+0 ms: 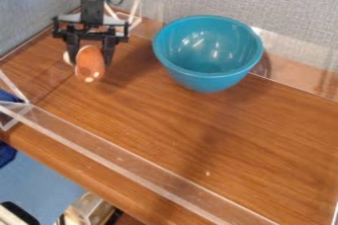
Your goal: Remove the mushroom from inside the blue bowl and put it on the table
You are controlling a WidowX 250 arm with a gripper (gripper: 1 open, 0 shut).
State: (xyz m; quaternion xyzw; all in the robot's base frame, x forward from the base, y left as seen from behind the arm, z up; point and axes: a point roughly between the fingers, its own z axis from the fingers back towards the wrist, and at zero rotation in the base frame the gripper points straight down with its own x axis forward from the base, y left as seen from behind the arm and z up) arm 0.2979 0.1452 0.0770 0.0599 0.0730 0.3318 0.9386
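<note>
My gripper (90,50) hangs over the table's far left and is shut on the mushroom (89,67). Its orange-brown cap points down and a bit of pale stem shows at the left. The mushroom is lifted slightly off the wood. The blue bowl (211,73) stands to the right of the gripper, well apart from it. Its glossy inside shows nothing in it. The brown wood-grain table (199,135) spreads toward the front.
Low clear acrylic rails (158,175) edge the table at the front, left and right. A pale thin frame-like object (129,17) stands behind the gripper against the grey wall. Bare wood lies in front of the bowl and the gripper.
</note>
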